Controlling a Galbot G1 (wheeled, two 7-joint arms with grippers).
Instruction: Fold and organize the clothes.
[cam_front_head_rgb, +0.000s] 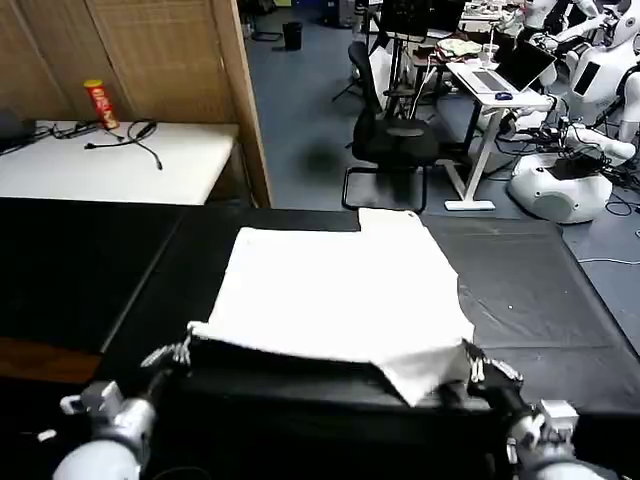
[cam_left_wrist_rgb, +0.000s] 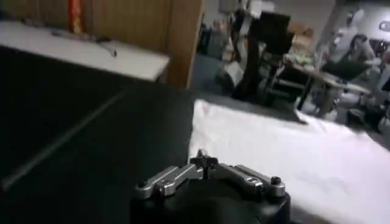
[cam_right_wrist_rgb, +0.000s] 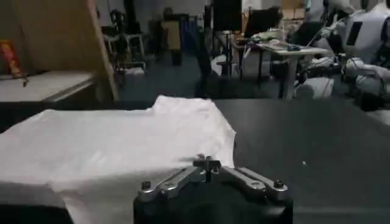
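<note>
The clothes are one white T-shirt, lying plain side up on the black table, with one sleeve pointing to the far side. Its near edge is raised off the table and sags between my two grippers, with shadow under it. My left gripper is shut at the near left corner, and my right gripper is shut at the near right corner, where a flap hangs down. In the left wrist view the left gripper has its tips together against the T-shirt. The right gripper likewise meets the T-shirt.
Behind the black table on the left stands a white side table with a red can and black cables, beside a wooden partition. An office chair, a desk with a laptop and other robots stand farther back.
</note>
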